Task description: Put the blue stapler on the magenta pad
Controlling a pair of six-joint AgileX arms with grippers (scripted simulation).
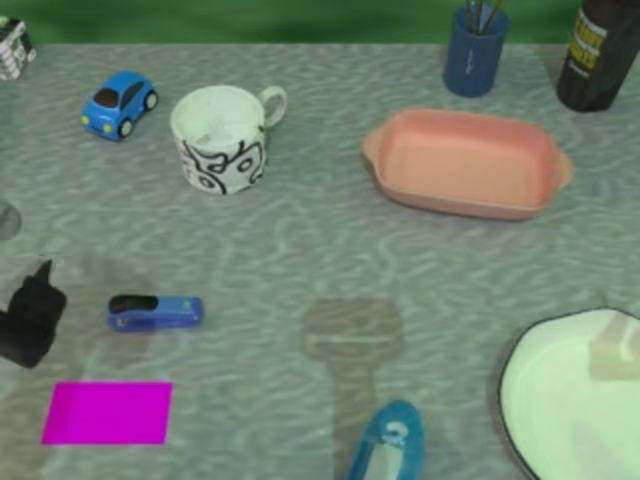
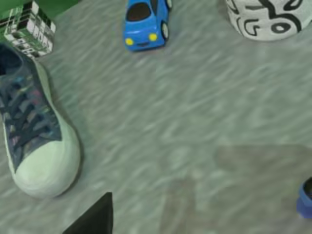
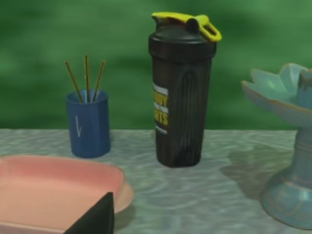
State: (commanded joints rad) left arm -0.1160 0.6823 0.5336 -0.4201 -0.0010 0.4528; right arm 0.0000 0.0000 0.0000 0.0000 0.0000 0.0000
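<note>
The blue stapler [image 1: 155,312] lies flat on the table at the left, black section toward the left edge. The magenta pad [image 1: 107,412] lies just in front of it, near the front-left corner, with nothing on it. My left gripper [image 1: 38,290] hovers at the table's left edge, beside the stapler's black end and apart from it, open and empty. Its wrist view shows one dark finger [image 2: 100,219] and a sliver of the stapler [image 2: 306,197]. My right arm does not show in the top view. Its finger [image 3: 97,217] hangs away from the pink dish [image 3: 53,190], holding nothing.
A blue toy car [image 1: 120,102] and a patterned mug [image 1: 220,135] stand behind the stapler. A sneaker [image 2: 36,136] lies off the left side. The pink dish [image 1: 465,160], pen cup [image 1: 475,50] and black shaker [image 1: 600,50] are at back right, with a pale stand [image 1: 570,390] and a light-blue slipper [image 1: 388,445] in front.
</note>
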